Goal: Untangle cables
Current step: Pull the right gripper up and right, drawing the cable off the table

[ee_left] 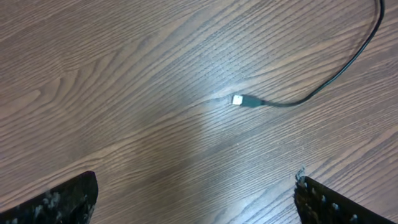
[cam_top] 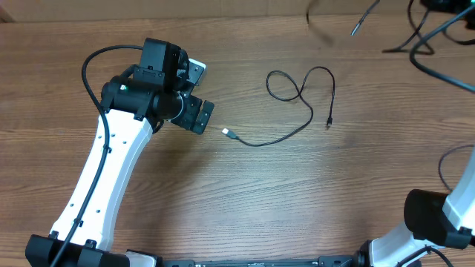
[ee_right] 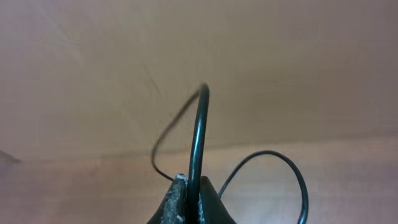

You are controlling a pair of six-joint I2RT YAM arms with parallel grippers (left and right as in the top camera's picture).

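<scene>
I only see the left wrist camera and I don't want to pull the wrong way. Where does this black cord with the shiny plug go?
Observer: Overhead, that cord bends right, curls into a loop and ends in a small plug on the table.
Operator: Is the other arm helping?
Observer: The right fingers are shut on a second black cord.
Operator: Is it tangled with mine?
Observer: Overhead, no other cord touches yours.

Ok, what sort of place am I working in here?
Probably a robotics lab bench: a wood-grain table, a white left arm and right arm fixed at its near edge, and a thin cable lying loose on it.
</scene>
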